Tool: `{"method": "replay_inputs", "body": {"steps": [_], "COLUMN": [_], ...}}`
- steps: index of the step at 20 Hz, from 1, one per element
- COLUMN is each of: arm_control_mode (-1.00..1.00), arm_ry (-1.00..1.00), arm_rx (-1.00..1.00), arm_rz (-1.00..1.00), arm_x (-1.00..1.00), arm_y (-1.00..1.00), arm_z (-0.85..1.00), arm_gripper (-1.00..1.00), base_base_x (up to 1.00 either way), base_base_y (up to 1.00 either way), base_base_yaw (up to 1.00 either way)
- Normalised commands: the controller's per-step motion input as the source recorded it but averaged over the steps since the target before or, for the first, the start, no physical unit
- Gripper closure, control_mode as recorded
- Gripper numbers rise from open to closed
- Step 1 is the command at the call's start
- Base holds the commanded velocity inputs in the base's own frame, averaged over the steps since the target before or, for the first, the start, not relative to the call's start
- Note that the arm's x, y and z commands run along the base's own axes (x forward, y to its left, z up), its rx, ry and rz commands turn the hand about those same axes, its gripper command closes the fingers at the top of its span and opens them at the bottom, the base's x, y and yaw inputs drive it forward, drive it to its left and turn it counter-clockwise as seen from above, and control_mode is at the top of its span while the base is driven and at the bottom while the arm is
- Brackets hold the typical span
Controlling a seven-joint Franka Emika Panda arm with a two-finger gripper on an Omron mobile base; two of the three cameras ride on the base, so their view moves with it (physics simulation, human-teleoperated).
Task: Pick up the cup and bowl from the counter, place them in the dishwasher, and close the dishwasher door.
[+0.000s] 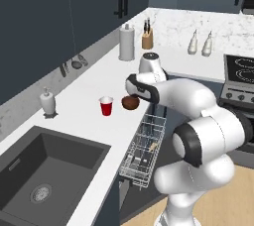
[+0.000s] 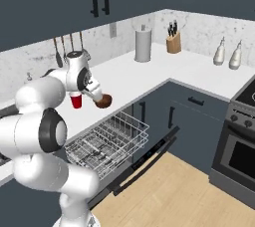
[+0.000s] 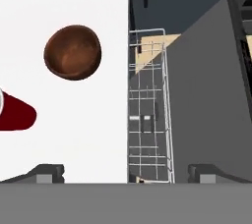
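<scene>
From the left base view, the sink lies at left, then the soap dispenser, the cup and the bowl on the counter. The gripper shows at the end of the arm there. The hand view shows the fingertips spread wide and empty, above the counter edge, the bowl left, the dishwasher rack right. From the right base view, the dishwasher door hangs open.
</scene>
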Motion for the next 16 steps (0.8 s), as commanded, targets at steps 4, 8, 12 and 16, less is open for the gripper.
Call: {"method": "replay_inputs", "body": {"steps": [4, 8, 12, 16], "arm_control_mode": [-1.0, -1.0, -1.0, -1.0], "arm_ry": [-0.02, -0.03, -0.02, -0.01], "arm_rx": [0.08, 0.04, 0.0, 0.0], "arm_rz": [-0.05, 0.0, 0.0, 0.0], "arm_x": [0.29, 0.31, 0.3, 0.31], "arm_y": [-0.25, -0.13, -0.05, 0.0], "arm_z": [-0.34, -0.29, -0.22, -0.25], "arm_gripper": [-1.0, -1.0, -1.0, -1.0], "base_base_x": [0.0, 0.0, 0.0, 0.0], "base_base_y": [0.0, 0.0, 0.0, 0.0], "base_base_yaw": [0.0, 0.0, 0.0, 0.0]}}
